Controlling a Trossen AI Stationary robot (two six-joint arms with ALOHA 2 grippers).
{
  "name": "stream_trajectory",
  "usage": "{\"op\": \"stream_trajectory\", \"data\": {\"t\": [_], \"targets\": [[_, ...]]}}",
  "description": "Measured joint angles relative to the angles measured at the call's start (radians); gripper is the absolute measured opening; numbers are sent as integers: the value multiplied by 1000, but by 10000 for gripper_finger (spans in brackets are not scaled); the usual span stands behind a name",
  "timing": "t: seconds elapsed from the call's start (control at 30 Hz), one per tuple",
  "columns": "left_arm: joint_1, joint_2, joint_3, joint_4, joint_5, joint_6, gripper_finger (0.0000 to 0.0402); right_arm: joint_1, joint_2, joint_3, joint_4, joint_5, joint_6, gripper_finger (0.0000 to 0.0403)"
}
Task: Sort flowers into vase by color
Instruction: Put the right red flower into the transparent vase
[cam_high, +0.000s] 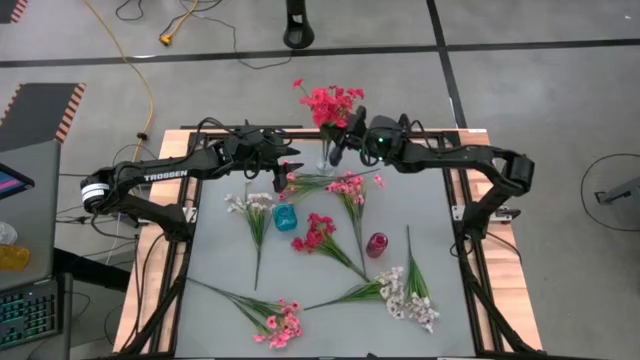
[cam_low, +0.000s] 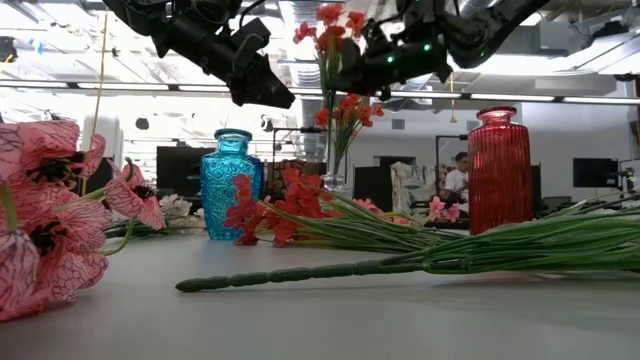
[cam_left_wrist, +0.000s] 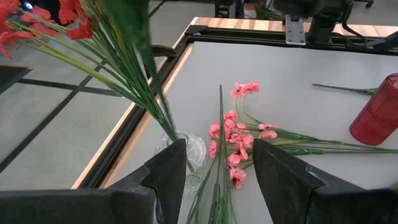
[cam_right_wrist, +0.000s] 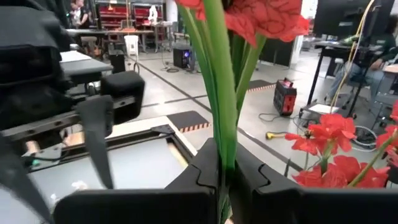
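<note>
Right gripper (cam_right_wrist: 225, 180): it is pinching the green stem of a red flower (cam_right_wrist: 267, 18) between its two dark fingers, which are standing almost together; in the high view it is hanging at 12 o'clock of the table, just beside the clear vase (cam_high: 328, 155).
Left gripper (cam_left_wrist: 217, 180): its fingers are standing partly open and are holding nothing; it is hovering at about 11 o'clock of the table, pointing toward the clear vase, with a pink flower (cam_left_wrist: 235, 146) lying on the table under the gap.
Clear vase: it is standing upright at the far edge of the table, at 12 o'clock, and a bunch of red flowers (cam_high: 330, 103) is standing in it.
Blue vase (cam_high: 286, 217): it is standing near the middle of the table, slightly toward 10 o'clock.
Red vase (cam_high: 377, 244): it is standing a little toward 3 o'clock from the middle.
Flowers on the table: a white sprig (cam_high: 250, 205) is lying at 10 o'clock, one red sprig (cam_high: 318, 233) between the blue vase and the red vase, a pink sprig (cam_high: 280, 322) at 7 o'clock, and white sprigs (cam_high: 410, 297) at 5 o'clock.
Table (cam_high: 440, 215): it is showing a grey top with a wooden border.
</note>
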Motion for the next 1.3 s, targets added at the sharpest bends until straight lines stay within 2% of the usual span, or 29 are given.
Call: {"op": "stream_trajectory", "data": {"t": [0.17,0.67,1.0,1.3], "targets": [[0,0,0,0,0,0,174,-8,33,0,26,0,-3,40],[0,0,0,-1,0,0,174,-6,33,0,-62,-2,-52,46],[0,0,0,-6,0,-12,174,-6,33,0,-136,41,-52,97],[0,-1,0,-13,0,-15,174,-2,31,0,-221,45,-50,179]]}}
